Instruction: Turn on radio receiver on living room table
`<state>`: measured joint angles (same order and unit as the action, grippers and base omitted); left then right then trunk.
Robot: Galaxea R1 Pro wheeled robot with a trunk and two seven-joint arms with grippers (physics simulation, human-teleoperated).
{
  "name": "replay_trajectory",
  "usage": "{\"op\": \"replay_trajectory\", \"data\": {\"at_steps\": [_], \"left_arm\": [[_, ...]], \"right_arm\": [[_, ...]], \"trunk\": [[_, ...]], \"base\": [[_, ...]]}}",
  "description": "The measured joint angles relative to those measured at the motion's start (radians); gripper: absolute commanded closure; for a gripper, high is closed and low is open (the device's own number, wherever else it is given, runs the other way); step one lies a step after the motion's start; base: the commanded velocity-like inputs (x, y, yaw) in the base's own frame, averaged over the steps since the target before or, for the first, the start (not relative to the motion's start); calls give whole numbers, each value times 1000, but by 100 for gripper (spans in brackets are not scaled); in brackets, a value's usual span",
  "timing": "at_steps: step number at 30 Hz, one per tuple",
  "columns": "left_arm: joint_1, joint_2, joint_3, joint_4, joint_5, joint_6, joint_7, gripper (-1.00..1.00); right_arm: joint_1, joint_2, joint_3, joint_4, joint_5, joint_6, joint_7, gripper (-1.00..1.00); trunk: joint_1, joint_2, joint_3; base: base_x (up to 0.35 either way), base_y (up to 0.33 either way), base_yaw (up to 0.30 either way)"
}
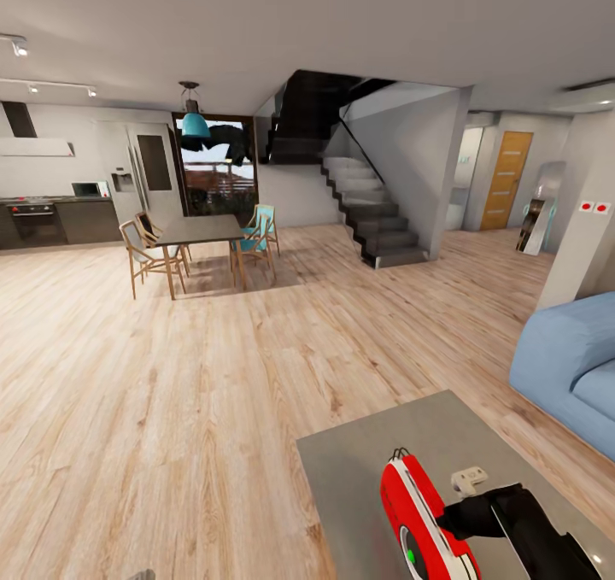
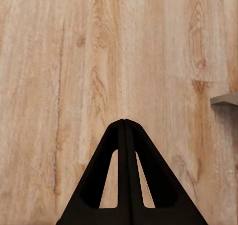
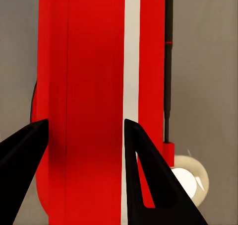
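The radio (image 3: 99,106) is found on the grey table (image 1: 367,477), directly ahead of the right gripper (image 3: 84,128), whose parted fingers flank its body. The left gripper (image 2: 124,120) is pressed closed, empty, over floor (image 2: 59,61). No legible lettering is noted.

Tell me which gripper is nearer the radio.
Right. The right gripper has its open fingers spread across the radio; the left gripper is shut over bare floor, away from it.
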<state>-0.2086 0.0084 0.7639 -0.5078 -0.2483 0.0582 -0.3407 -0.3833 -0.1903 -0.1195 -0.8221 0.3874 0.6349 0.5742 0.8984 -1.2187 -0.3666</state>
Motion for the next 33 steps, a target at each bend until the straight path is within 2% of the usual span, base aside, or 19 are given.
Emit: {"op": "replay_trajectory", "data": {"at_steps": [5, 20, 33], "left_arm": [[0, 0, 0, 0, 0, -1, 0, 100], [0, 1, 0, 0, 0, 2, -1, 100], [0, -1, 0, 0, 0, 0, -1, 100]], "right_arm": [[0, 0, 0, 0, 0, 0, 0, 100], [0, 0, 0, 0, 0, 0, 1, 100], [0, 0, 0, 0, 0, 0, 0, 100]], "trunk": [[19, -35, -16], [19, -35, -16], [69, -126, -56]], "base": [[0, 0, 0], [0, 0, 0], [0, 0, 0]]}}
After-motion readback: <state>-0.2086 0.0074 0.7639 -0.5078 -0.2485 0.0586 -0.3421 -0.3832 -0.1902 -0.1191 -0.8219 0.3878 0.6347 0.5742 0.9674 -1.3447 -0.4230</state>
